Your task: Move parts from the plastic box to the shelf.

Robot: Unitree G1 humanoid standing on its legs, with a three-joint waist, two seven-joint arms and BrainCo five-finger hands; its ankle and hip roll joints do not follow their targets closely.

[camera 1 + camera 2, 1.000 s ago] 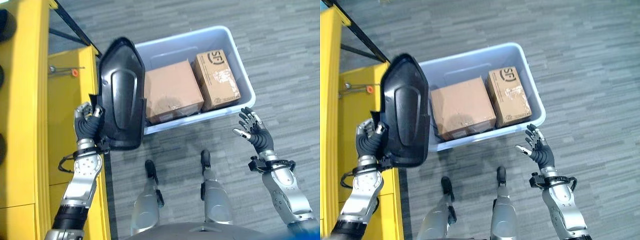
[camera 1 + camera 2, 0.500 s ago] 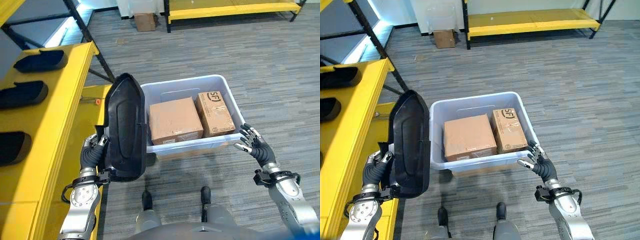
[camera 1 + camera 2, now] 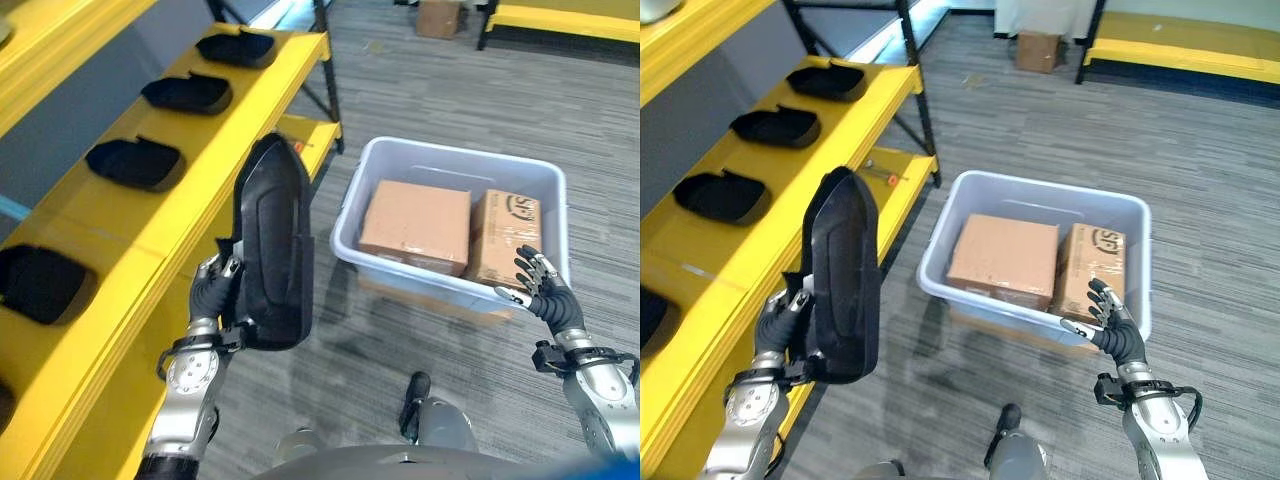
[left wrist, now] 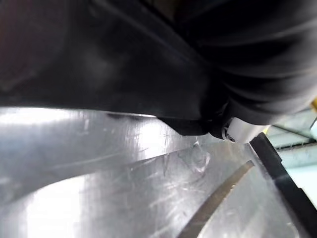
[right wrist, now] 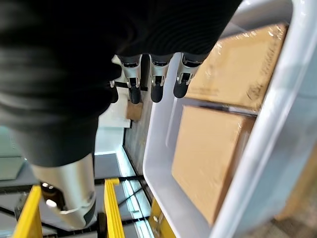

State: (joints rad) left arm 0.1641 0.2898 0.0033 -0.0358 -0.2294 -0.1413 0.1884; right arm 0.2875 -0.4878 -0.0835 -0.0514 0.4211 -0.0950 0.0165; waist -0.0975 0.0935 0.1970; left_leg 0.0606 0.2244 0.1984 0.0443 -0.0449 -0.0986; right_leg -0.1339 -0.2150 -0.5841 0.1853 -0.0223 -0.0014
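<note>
Grey striped carpet floor (image 3: 1200, 170) runs under everything, with a yellow shelf (image 3: 190, 150) along the robot's left side. Held upright between that shelf and the plastic box (image 3: 1035, 195) is a large black moulded part (image 3: 275, 255), its narrow end pointing up and its left edge gripped by the left hand (image 3: 212, 290), whose fingers curl round the part's rim just beside the shelf's front edge. On the shelf's middle level lie more black parts in a row, among them one near the far end (image 3: 238, 47), one behind it (image 3: 188, 92), another (image 3: 135, 163) closer, and one (image 3: 40, 283) nearest the robot. The pale plastic box stands on a cardboard box, well apart from the held part, and carries two brown cardboard boxes side by side, a larger one (image 3: 1003, 258) and a smaller printed one (image 3: 1088, 268). At the box's near rim hovers the right hand (image 3: 1112, 330), palm turned toward the box, fingers (image 5: 154, 79) spread and nearly straight, holding nothing. A further yellow rack (image 3: 1180, 45) and a small carton (image 3: 1037, 50) stand at the far wall
</note>
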